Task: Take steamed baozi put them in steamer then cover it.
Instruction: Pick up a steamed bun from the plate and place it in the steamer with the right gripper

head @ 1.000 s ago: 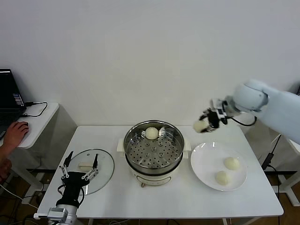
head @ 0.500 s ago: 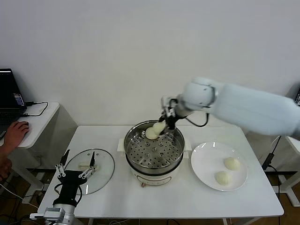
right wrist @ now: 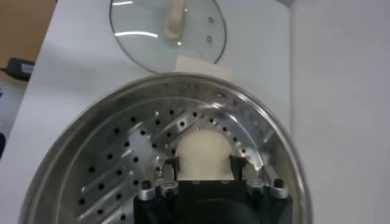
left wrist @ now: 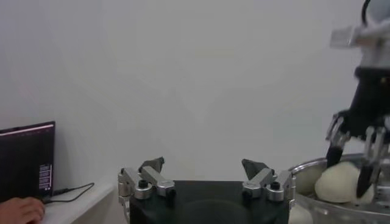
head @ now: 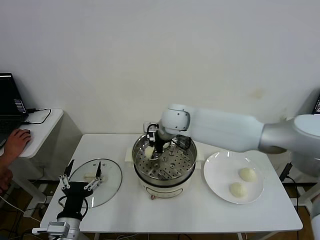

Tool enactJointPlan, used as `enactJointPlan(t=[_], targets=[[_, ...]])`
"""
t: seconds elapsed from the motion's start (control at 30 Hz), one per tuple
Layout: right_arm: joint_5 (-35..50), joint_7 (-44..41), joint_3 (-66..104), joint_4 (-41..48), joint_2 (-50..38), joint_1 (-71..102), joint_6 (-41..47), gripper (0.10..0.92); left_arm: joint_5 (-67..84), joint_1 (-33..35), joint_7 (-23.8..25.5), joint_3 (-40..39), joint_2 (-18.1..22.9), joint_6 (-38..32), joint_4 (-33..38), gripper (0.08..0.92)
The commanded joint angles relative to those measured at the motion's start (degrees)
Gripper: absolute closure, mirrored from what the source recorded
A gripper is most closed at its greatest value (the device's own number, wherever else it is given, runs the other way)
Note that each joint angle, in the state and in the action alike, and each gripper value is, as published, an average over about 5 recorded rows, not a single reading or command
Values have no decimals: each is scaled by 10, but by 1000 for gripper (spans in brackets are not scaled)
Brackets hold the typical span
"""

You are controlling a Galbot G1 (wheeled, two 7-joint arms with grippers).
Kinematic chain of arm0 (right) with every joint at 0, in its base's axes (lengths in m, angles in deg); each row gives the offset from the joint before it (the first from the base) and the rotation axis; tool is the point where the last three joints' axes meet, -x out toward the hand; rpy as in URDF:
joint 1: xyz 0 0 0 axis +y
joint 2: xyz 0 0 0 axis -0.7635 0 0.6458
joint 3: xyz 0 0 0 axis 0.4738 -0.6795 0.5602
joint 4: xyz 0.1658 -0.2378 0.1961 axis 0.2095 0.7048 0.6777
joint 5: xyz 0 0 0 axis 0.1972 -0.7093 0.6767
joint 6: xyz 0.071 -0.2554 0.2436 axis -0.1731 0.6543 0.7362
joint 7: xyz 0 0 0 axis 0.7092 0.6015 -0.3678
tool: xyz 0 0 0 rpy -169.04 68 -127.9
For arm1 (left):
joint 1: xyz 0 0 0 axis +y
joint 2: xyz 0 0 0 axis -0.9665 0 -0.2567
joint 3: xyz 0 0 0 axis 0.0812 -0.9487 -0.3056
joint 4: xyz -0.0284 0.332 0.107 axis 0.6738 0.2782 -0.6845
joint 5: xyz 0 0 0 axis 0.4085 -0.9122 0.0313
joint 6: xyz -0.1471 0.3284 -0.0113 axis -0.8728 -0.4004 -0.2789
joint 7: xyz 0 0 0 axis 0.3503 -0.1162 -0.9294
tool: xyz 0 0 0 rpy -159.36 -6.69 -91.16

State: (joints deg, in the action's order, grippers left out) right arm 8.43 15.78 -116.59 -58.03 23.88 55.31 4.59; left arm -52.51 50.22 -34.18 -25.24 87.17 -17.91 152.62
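My right gripper [head: 153, 149] reaches down into the steamer [head: 165, 182] and is opening around a steamed baozi [head: 148, 151] at the left rear of the perforated tray [right wrist: 109, 164]. In the right wrist view the bun [right wrist: 204, 145] sits between both fingers, resting on the tray. The left wrist view shows a second baozi [left wrist: 306, 178] beside that one [left wrist: 339, 182]. Two more baozi [head: 247, 174] [head: 237, 189] lie on the white plate [head: 218, 176]. The glass cover [head: 111, 186] lies flat left of the steamer. My left gripper [head: 84, 173] stands open over the cover's near side, holding nothing.
A side table on the left carries a laptop [head: 10, 102], and a person's hand [head: 16, 141] rests there. The white table's front edge runs just below the cover and plate. A wall stands close behind the steamer.
My right arm swung left from above the plate with the baozi and lowered it into the steamer's left rear. The left gripper has hardly moved.
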Motion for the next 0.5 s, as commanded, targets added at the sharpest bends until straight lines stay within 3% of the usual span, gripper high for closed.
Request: enactJointPlan(t=[0.03,0.3,0.5], targets=[[-16,8,3,55,43,38,8,456,0,0,0,0,0,0,0,177],[-16,-27,15,17,6,7,-2,245,0,-2,0,-2,-1,0,-1,177],[-60,-136,10,-71,-124,-96,-58,203,2,-5,0,-2,-6,0,-5,177]])
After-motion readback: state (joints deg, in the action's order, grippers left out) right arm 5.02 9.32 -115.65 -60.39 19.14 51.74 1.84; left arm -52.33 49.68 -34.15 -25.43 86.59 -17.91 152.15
